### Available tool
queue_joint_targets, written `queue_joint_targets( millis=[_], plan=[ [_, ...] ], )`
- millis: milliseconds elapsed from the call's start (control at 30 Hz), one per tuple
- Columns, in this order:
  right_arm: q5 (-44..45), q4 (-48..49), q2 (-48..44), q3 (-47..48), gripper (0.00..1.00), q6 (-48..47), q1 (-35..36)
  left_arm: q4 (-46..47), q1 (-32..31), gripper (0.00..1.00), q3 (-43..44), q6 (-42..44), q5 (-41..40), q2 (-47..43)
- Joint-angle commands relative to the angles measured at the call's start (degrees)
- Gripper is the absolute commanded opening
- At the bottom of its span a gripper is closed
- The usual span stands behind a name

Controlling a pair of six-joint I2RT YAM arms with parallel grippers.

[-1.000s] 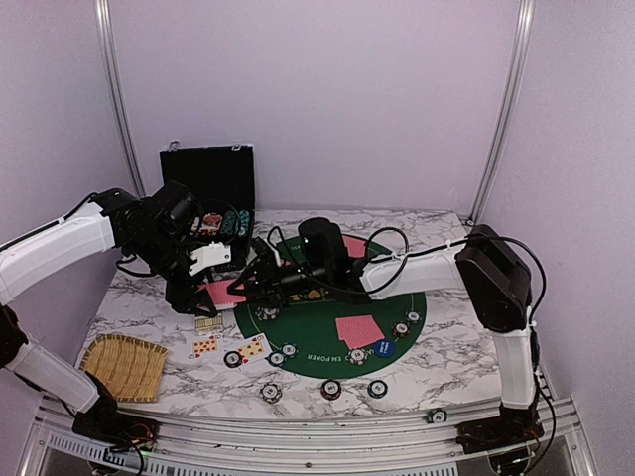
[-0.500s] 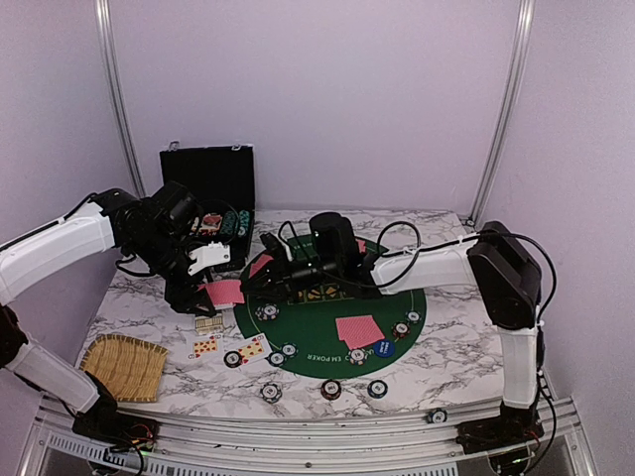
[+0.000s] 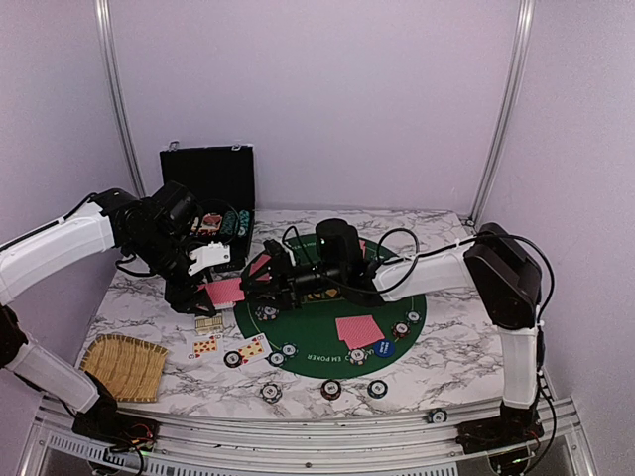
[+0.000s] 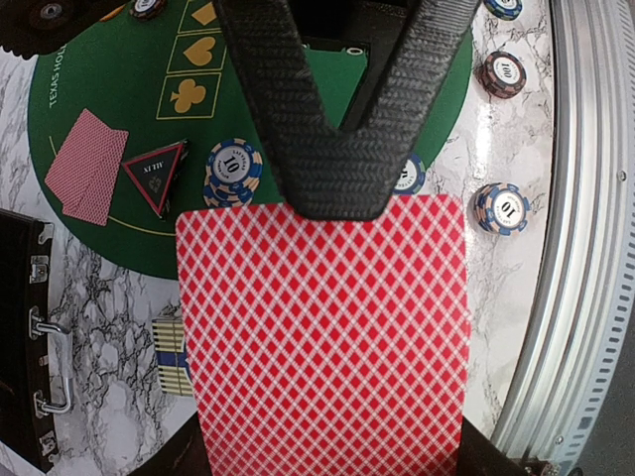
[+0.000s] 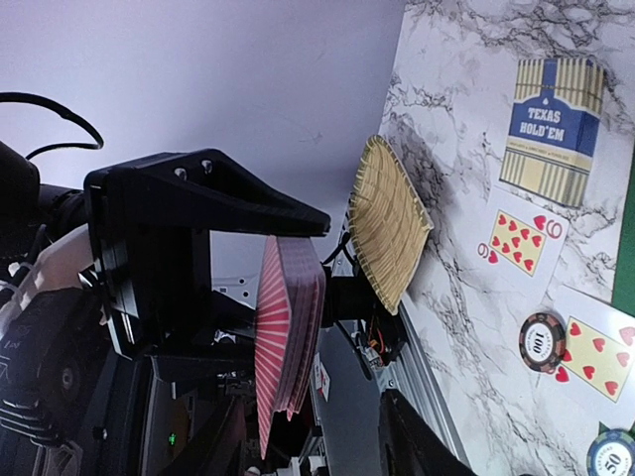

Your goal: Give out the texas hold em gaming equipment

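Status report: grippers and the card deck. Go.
Left gripper shut on red-backed deck, held aloft. Right gripper open, straddling the deck's edge. No obstruction seen between them.

The right gripper [image 3: 262, 278] has stayed close to the red-backed card deck [image 3: 225, 292] and parted its jaws a little further; the deck's edge now shows between its fingers.

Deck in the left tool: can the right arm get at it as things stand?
Probably yes. The left tool holds the red-backed deck up, edge toward the right tool, which stands open close by with nothing between.
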Motion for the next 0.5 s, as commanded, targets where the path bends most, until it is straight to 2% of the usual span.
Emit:
queue_joint_targets(
  millis=[0, 233, 333, 467],
  plan=[
    [-0.55, 3.49, -0.97, 0.64, 0.46, 1.59, 0.33, -0.44, 0.03, 0.0, -0.32, 0.51, 0.48, -1.09],
    [0.13, -1.58, -0.4, 2.88, 0.6, -1.71, 0.64, -0.42, 0.03, 0.0, -0.27, 0.55, 0.53, -1.07],
    [0.37, -5.62, 1.27, 5.73, 0.63, -3.9, 1.45, -0.45, 0.03, 0.0, 0.06, 0.48, 0.71, -0.91],
    [-0.27, -4.55, 3.91, 7.85, 0.64, -2.6, 2.59, -0.44, 0.03, 0.0, 0.32, 0.38, 0.92, -0.88]
  ],
)
